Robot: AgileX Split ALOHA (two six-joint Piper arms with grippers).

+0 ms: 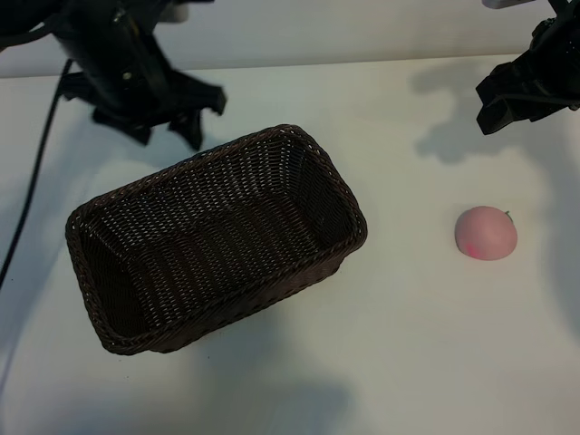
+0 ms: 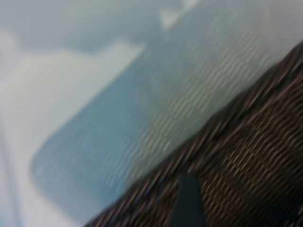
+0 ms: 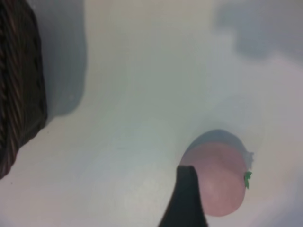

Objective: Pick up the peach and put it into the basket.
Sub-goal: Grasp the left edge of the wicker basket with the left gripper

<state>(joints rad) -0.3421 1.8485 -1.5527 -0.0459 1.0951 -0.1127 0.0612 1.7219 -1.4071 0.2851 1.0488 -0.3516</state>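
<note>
The peach is a small pink fruit lying on the white table to the right of the basket, a large dark brown wicker one with nothing inside. My right gripper hovers open above the table's far right, behind the peach and apart from it. In the right wrist view one dark finger shows in front of the peach, with the basket's corner far off. My left gripper hangs open over the table just behind the basket's far rim. The left wrist view shows one finger over the basket's weave.
The white table spreads around the basket and peach. A black cable runs down the table's left side from the left arm. Shadows of the arms fall on the far part of the table.
</note>
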